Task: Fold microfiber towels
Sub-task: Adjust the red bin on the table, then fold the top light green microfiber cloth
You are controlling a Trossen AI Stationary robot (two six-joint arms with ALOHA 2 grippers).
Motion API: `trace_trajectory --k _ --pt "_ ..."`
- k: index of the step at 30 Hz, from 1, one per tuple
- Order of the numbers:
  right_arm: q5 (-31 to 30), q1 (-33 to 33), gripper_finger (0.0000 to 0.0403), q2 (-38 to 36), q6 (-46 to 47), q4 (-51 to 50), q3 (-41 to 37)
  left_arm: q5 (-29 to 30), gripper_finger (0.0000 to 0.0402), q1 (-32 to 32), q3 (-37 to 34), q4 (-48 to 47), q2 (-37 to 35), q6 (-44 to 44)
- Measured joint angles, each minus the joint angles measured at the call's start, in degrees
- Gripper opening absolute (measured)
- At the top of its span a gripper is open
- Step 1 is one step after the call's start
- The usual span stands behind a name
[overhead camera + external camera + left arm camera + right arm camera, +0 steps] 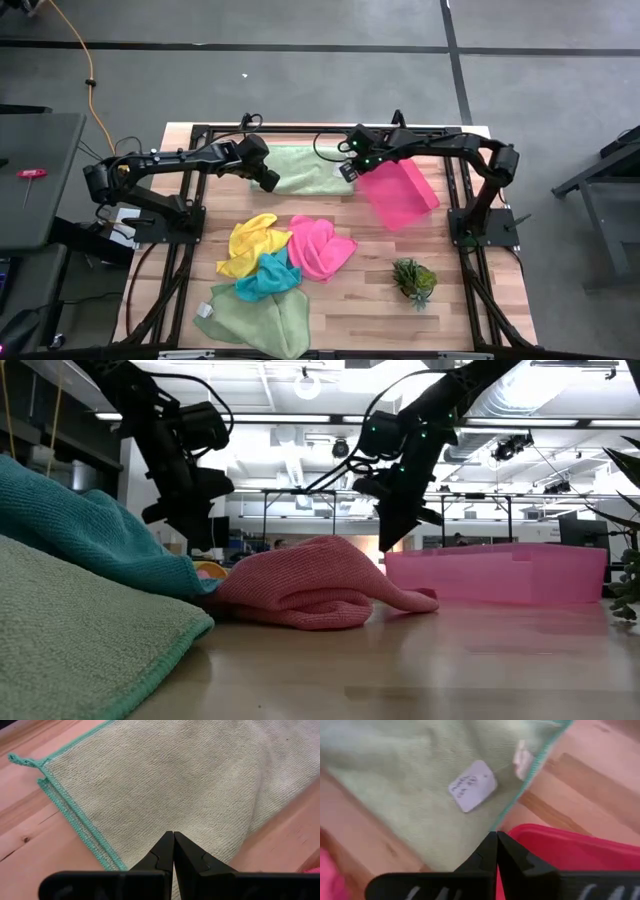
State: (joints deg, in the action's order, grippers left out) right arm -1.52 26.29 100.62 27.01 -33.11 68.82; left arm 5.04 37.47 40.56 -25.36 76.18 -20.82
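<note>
High view shows one pale green towel [305,168] spread at the surface's far edge, left tool [268,181] and right tool [349,171] both clenched over its near corners, not pinching them, while four crumpled towels [268,265] nearer the front look unfolded.

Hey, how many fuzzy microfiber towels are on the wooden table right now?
5. One pale green towel lies spread at the far edge between both arms; a yellow towel, hot pink towel, teal towel and second pale green towel are heaped nearer. More could be hidden underneath.
</note>
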Motion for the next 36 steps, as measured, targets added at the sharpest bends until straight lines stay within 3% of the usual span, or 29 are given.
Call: trace_trajectory --k 8,16,18,20,22,25,30,36 --pt "-8.64 3.47 0.0 -0.14 -0.46 -5.71 -0.12 0.15 0.0 0.0 0.0 -0.02 0.0 0.0" --pt "-10.18 7.11 0.0 -1.25 -3.25 -8.52 0.65 2.2 0.0 0.03 0.0 -0.02 -0.05 2.72" --pt "-7.45 7.15 0.0 -2.11 -5.19 -5.7 1.51 3.01 0.0 0.56 0.0 -0.12 -0.75 3.82" --pt "-0.78 6.83 0.0 -2.6 -6.6 -2.97 2.42 2.85 0.0 1.6 0.0 -0.14 -1.78 5.58" --pt "5.65 6.09 0.0 -2.49 -6.54 -1.55 2.57 1.36 0.0 2.87 0.0 -0.29 -2.38 7.91" --pt "10.71 4.06 0.0 -0.74 -6.5 -1.19 2.53 -2.4 0.0 5.13 0.0 -0.55 -2.78 12.58" --pt "13.21 -1.09 0.0 4.36 -5.95 0.51 2.51 -10.15 0.0 8.16 -1.51 0.92 -1.96 15.85" --pt "11.4 -4.33 0.0 8.44 -2.73 4.25 2.48 -9.85 0.0 8.7 -5.15 1.86 -1.05 15.07"
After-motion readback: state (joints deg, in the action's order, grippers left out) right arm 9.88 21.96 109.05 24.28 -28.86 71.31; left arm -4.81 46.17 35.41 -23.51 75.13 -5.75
